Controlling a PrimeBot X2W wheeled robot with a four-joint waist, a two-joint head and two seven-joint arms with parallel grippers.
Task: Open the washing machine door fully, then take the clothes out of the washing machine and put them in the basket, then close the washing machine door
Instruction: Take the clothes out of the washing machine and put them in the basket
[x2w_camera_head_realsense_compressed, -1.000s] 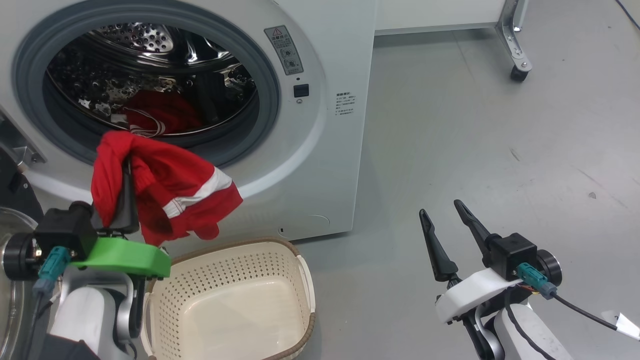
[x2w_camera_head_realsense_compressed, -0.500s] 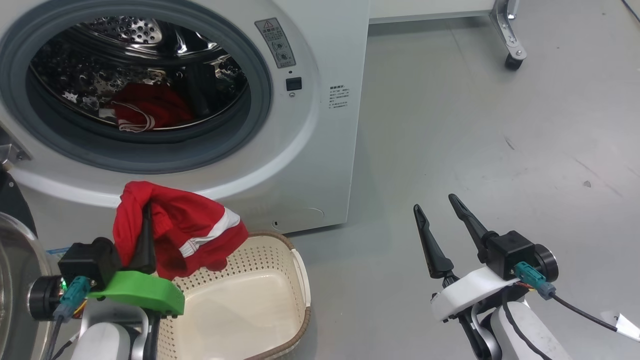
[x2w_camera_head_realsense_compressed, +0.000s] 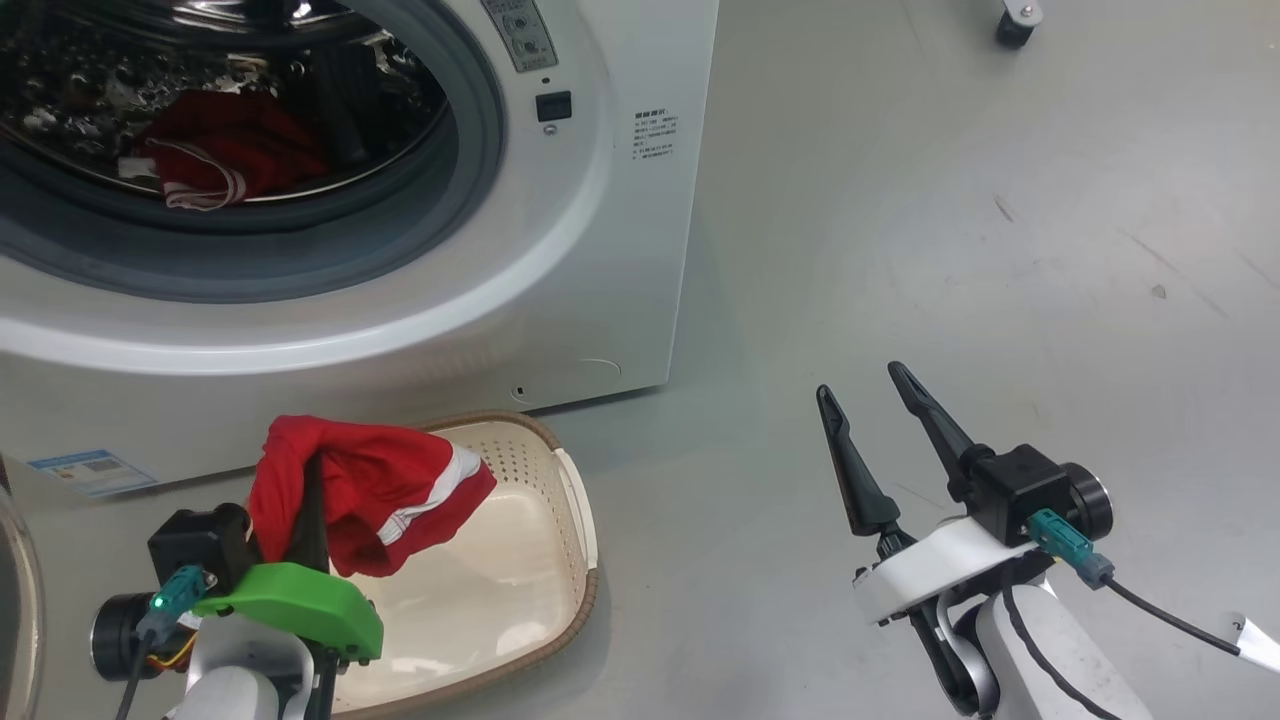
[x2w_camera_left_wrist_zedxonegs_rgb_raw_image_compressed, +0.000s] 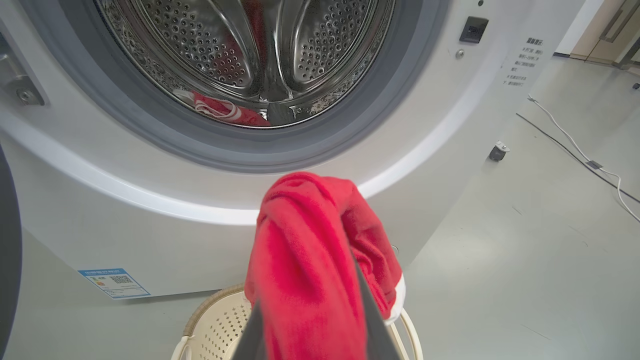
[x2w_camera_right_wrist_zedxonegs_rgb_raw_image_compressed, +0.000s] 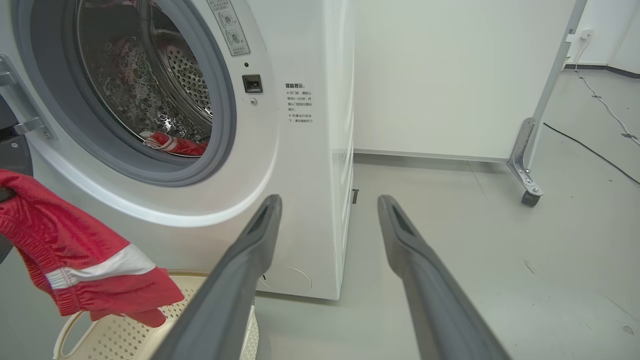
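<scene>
The washing machine (x2w_camera_head_realsense_compressed: 560, 250) stands with its drum mouth uncovered, and red clothes (x2w_camera_head_realsense_compressed: 215, 150) with white trim lie on the drum floor. A sliver of the washing machine door (x2w_camera_head_realsense_compressed: 12, 600) shows at the far left, swung aside. My left gripper (x2w_camera_head_realsense_compressed: 312, 475) is shut on another red piece of clothes (x2w_camera_head_realsense_compressed: 385, 490) with a white stripe. It hangs over the far-left part of the cream basket (x2w_camera_head_realsense_compressed: 575, 500), its hem dipping just inside the rim. My right gripper (x2w_camera_head_realsense_compressed: 872, 400) hovers open over bare floor, right of the basket, holding nothing.
The basket sits on the grey floor just in front of the washer's lower panel, which carries a blue label (x2w_camera_head_realsense_compressed: 92, 472). A castor (x2w_camera_right_wrist_zedxonegs_rgb_raw_image_compressed: 530, 199) of a white wheeled frame stands beyond the washer. Cables (x2w_camera_left_wrist_zedxonegs_rgb_raw_image_compressed: 575, 145) run along the floor at the right.
The head camera has tilted down, shifting the whole picture up. My left gripper has carried the red garment down from the drum mouth to over the basket. The right gripper stays put.
</scene>
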